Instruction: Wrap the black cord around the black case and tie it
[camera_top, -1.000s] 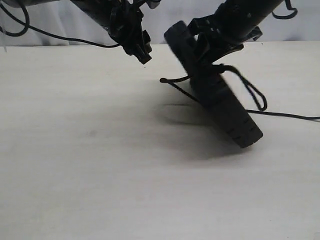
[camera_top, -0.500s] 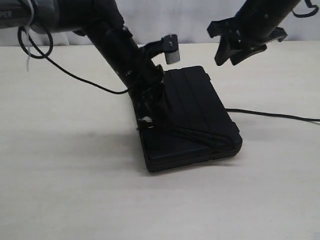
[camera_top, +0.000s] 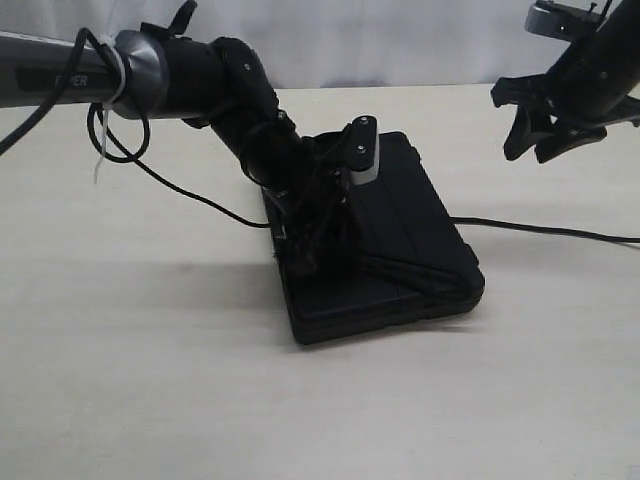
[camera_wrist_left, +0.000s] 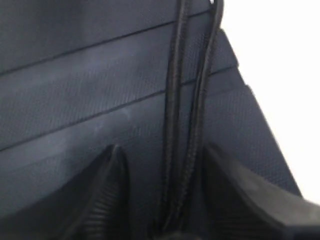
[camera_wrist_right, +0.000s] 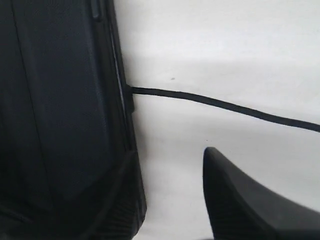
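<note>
Fingers of my left gripper (camera_top: 302, 250) stand spread astride two strands of thin black braided cord (camera_wrist_left: 172, 100) on the flat black ribbed plastic case (camera_top: 400, 200) lying on the pale table (camera_top: 150, 380); my right gripper (camera_top: 537, 135) hangs above, jaws parted, empty

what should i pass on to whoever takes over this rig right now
Left gripper: open, low over the case lid, with two cord strands running between its fingers, not pinched.
Right gripper: open and empty, raised off to the right of the case.
Case: lying flat on the table.
Cord: strands cross the near corner of the lid, and a tail trails right across the table.
Done: cord looks wrapped over the case.
Left: no knot visible, so pull it snug and tie it.
</note>
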